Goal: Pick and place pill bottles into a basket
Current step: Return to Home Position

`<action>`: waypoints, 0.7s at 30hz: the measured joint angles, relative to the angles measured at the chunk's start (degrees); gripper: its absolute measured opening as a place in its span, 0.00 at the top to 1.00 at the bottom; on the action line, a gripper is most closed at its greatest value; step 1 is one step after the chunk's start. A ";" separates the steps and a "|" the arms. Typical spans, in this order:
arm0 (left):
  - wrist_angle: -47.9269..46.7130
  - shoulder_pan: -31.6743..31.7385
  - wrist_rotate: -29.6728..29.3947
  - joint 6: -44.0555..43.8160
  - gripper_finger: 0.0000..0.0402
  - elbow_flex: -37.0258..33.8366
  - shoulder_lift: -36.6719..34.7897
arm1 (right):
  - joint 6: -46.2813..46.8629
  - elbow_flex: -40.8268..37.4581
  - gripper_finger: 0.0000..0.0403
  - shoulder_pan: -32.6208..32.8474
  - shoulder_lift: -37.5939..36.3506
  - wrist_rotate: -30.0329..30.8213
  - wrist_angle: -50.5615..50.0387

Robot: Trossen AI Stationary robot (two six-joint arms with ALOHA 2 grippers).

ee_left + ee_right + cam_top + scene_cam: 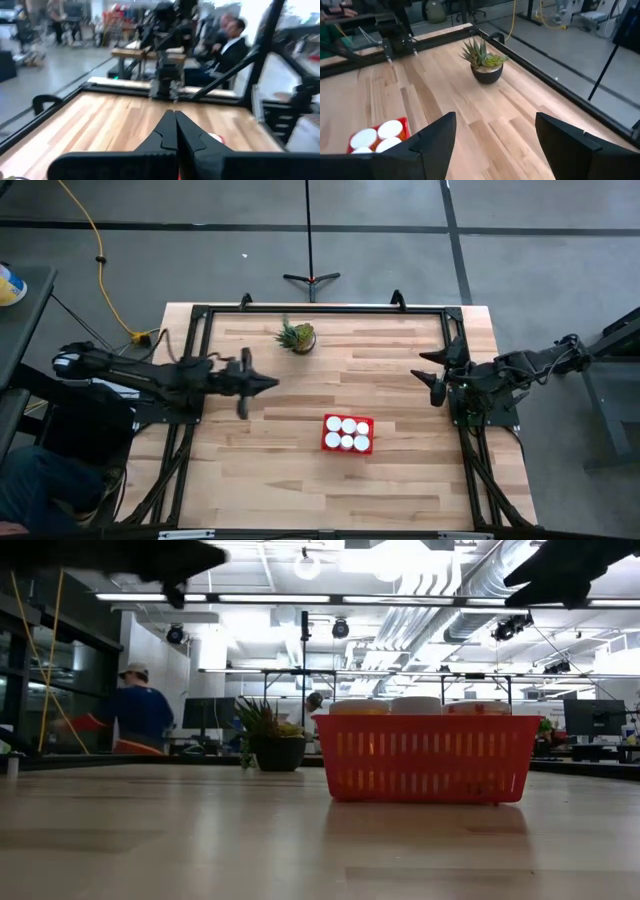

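Observation:
The red basket [348, 434] stands on the table, a little right of the middle toward the near edge, with several white-capped pill bottles [347, 425] upright inside it. It also shows in the low view [427, 758]. My left gripper [270, 383] is shut and empty above the table's left half; its closed fingers show in the left wrist view [175, 131]. My right gripper [428, 373] is open and empty at the table's right side; in the right wrist view [495, 131] its fingers stand wide apart.
A small spiky green potted plant [297, 337] stands near the far edge, left of centre. A black frame [320, 310] runs around the table top. People show in the room beyond the table [135, 710].

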 joint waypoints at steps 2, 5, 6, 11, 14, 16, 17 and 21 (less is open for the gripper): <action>1.77 -0.02 0.90 0.08 0.94 -5.12 -5.77 | 1.96 0.00 0.35 0.00 -0.08 0.05 -0.25; 2.03 -0.02 0.46 0.22 0.93 -10.50 -14.19 | 2.00 0.00 0.40 0.00 -0.66 0.54 0.07; 1.77 -0.02 -0.29 0.24 0.92 -12.00 -16.93 | 1.74 0.00 0.43 0.00 -0.90 0.68 0.42; 1.31 0.00 -2.52 2.75 0.94 -17.49 -28.05 | -4.23 -2.82 0.73 0.00 -3.64 -1.59 7.98; 0.43 0.00 -2.35 2.73 0.94 -19.53 -32.37 | -13.31 -10.70 0.94 -0.13 -6.87 -6.91 23.77; -1.85 0.00 -2.33 2.65 0.94 -19.91 -34.07 | -15.86 -17.23 0.96 -0.68 -9.07 -10.06 35.46; -2.48 0.00 -2.48 2.64 0.94 -19.93 -34.55 | -15.86 -20.21 0.95 -0.99 -10.26 -12.11 40.41; -3.21 0.00 -2.76 3.33 0.94 -19.93 -35.31 | -14.22 -31.62 0.96 -2.44 -14.11 -22.98 58.76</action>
